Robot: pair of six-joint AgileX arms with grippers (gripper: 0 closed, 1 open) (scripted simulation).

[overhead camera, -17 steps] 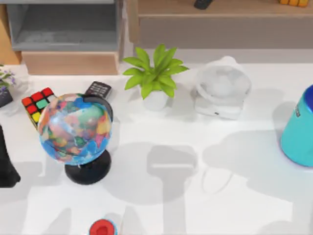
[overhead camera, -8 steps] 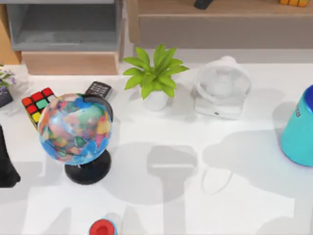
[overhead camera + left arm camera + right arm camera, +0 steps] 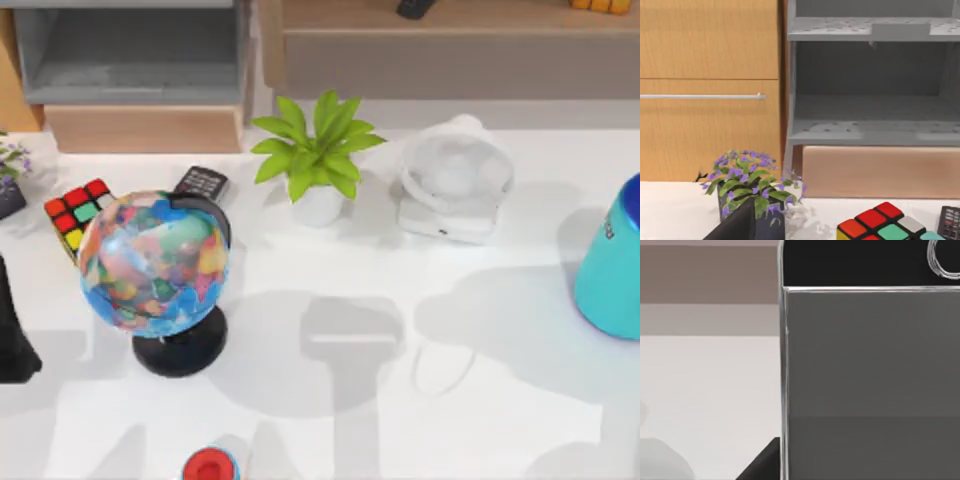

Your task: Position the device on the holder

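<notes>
While the right arm's wrist camera faces it at close range, the device (image 3: 870, 370) presents its grey screen, one black end and a thin silver rim, with the white desk (image 3: 705, 390) behind it. Its exact place on the desk cannot be told, nor whether the right end effector is apart or clamped on it.

The left arm looks from about 9 o'clock toward a purple-flowered pot (image 3: 747, 190) and the colour cube (image 3: 75, 208); its end effector's state cannot be told either.

From above, the globe (image 3: 152, 262) stands at 8 o'clock, the keypad gadget (image 3: 203, 183) at 10 o'clock, and the green plant (image 3: 315, 150) at 12 o'clock.

Judged as an object, the device is light, stiff and thin, with a smooth, probably slippery glass face. It is best taken across the long silver edges near mid-length, with moderate force, and kept level so it seats squarely on the holder.
</notes>
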